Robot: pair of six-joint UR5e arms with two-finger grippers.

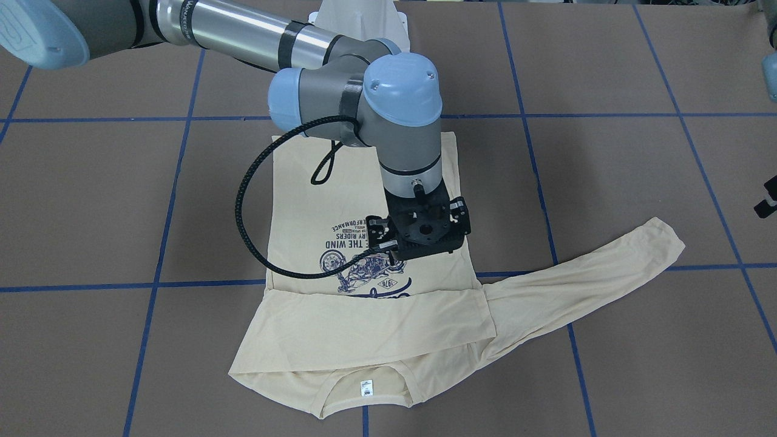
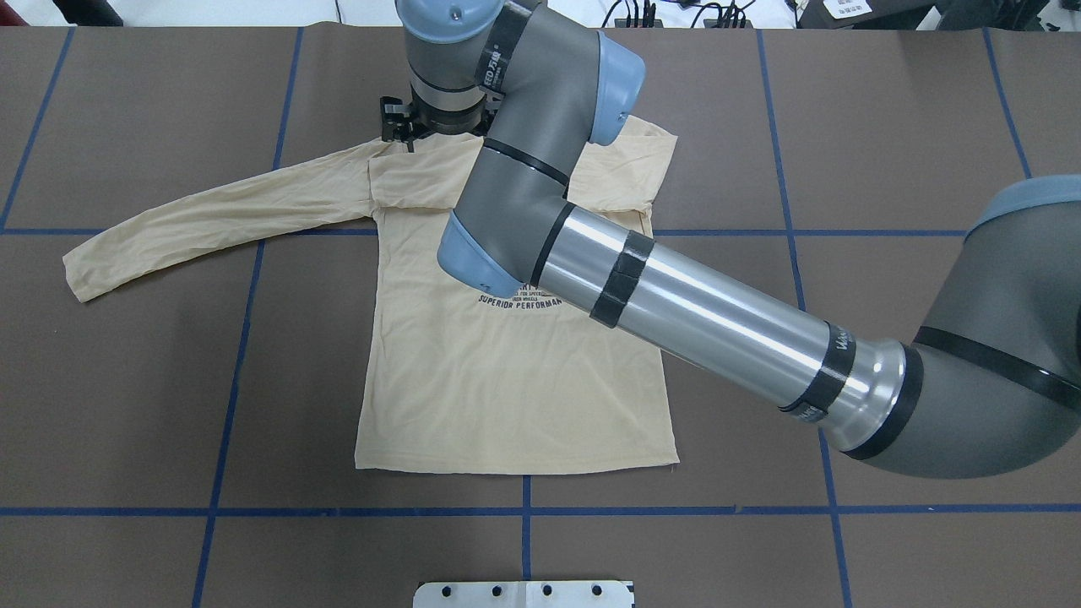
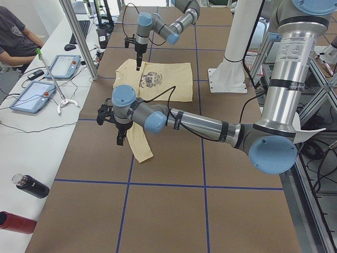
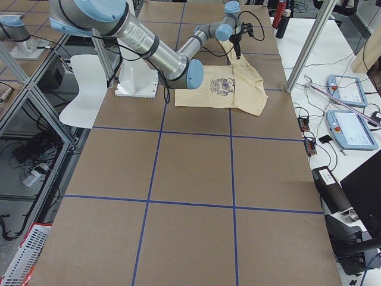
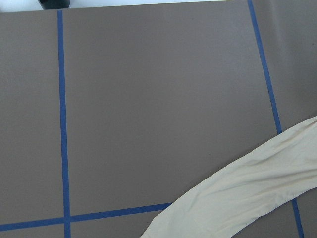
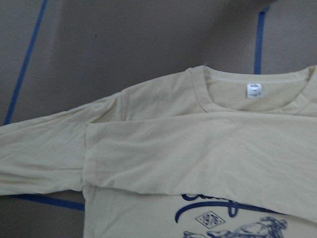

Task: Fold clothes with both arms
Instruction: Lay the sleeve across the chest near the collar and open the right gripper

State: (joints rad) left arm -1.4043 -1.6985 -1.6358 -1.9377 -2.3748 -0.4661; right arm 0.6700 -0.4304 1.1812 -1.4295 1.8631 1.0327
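**Front-facing view:** A pale cream long-sleeved T-shirt lies flat on the brown tabletop. Its navy print faces up, and the collar with its white neck label is nearest the camera. One sleeve, the folded sleeve, lies across the chest and covers part of the print. The other, the outstretched sleeve, reaches toward the robot's left. The right gripper hangs over the shirt body near its side edge. It is seen from above, and it is open, with its fingers spread wide. A black sliver of the left gripper shows at the frame edge, apart from the cuff. It is open too.

**Overhead view:** The right arm crosses the T-shirt and hides much of the print. The right gripper sits at the collar end, mostly behind its wrist. The straight hem lies nearest the robot, and bare tabletop rings the shirt.

**Left-side view:** This is the only view that shows the left arm whole. The left gripper points down near the sleeve's cuff. A seated person is at a white desk beside the tabletop.

**Right-side view:** The T-shirt lies at the far end, with open tabletop in front of it.

**Left wrist view:** This shows mostly bare tabletop crossed by blue tape lines. The outstretched sleeve fills one lower corner.

**Right wrist view:** The neck label, the collar and the folded sleeve all lie flat.
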